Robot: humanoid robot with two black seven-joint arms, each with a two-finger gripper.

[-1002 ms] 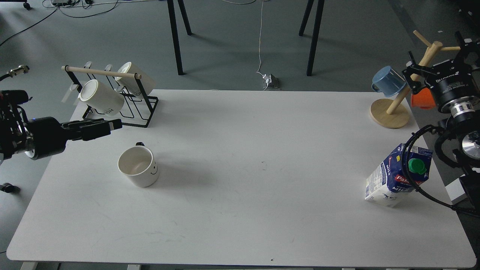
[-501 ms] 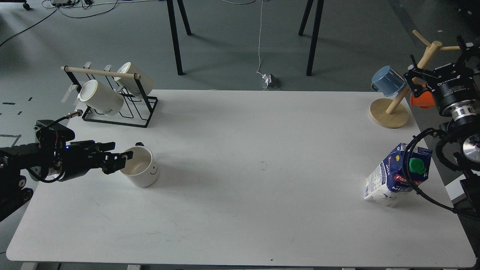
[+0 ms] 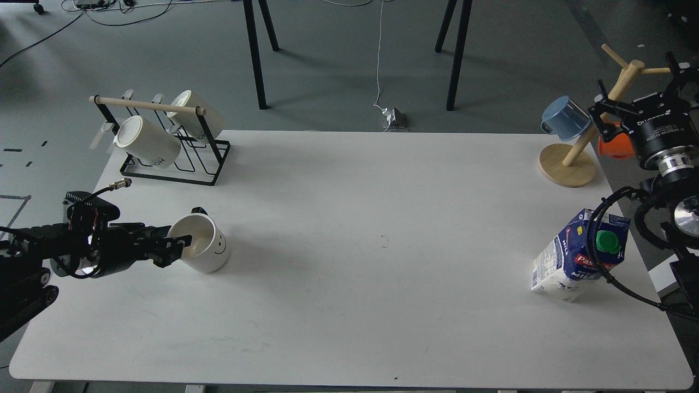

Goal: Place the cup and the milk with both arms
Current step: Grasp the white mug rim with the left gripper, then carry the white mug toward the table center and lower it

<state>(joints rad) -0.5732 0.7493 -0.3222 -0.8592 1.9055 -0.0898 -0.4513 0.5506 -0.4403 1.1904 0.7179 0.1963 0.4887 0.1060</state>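
A white cup (image 3: 205, 254) with a smiley face stands on the left part of the white table (image 3: 355, 218). My left gripper (image 3: 176, 248) reaches in from the left at the cup's left rim. One finger lies over the rim and the other outside the wall, with the jaws closed on it. A blue and white milk carton (image 3: 570, 262) with a green cap stands tilted near the table's right edge, and a black cable crosses in front of it. My right gripper (image 3: 603, 112) is raised by the wooden mug tree, well behind the carton. Its fingers cannot be told apart.
A black wire rack (image 3: 169, 158) with a wooden bar holds two white mugs at the back left. A wooden mug tree (image 3: 568, 164) at the back right carries a blue cup (image 3: 565, 117) and an orange one (image 3: 614, 147).
My left gripper has come down and forward from beside the rack to the cup's left rim. The cup has shifted and turned slightly. The right arm has barely moved.
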